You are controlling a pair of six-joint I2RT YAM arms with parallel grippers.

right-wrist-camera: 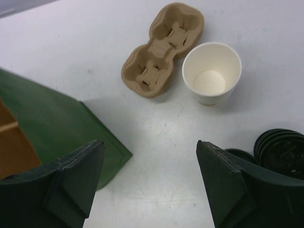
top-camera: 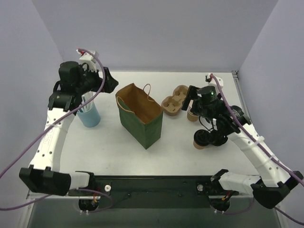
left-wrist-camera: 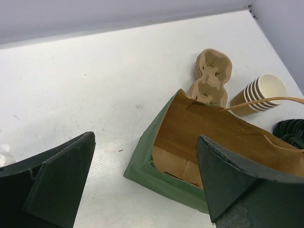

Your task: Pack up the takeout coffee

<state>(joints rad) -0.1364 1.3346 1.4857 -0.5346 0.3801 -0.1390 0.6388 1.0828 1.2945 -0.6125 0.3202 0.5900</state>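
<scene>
The takeout coffee (top-camera: 200, 140), a small brown cup with a black lid, stands on the table at the right, under my right forearm. A dark rim (right-wrist-camera: 241, 154) behind the right finger may be its lid. A green paper bag (top-camera: 140, 115) stands open at the table's middle; it also shows in the left wrist view (left-wrist-camera: 164, 178) and the right wrist view (right-wrist-camera: 52, 123). My left gripper (top-camera: 108, 82) (left-wrist-camera: 145, 137) is open and empty, above the table left of the bag. My right gripper (top-camera: 194, 100) (right-wrist-camera: 148, 142) is open and empty, above bare table between bag and cups.
A pulp cup carrier (top-camera: 174, 100) (right-wrist-camera: 161, 47) (left-wrist-camera: 213, 76) lies behind the bag's right side. A stack of unlidded cups (right-wrist-camera: 212, 72) (left-wrist-camera: 262, 93) stands beside it. A stack of black lids (right-wrist-camera: 281, 153) (top-camera: 216, 137) (left-wrist-camera: 291, 133) sits near the coffee. A blue cup with straws (top-camera: 90, 115) stands at the left.
</scene>
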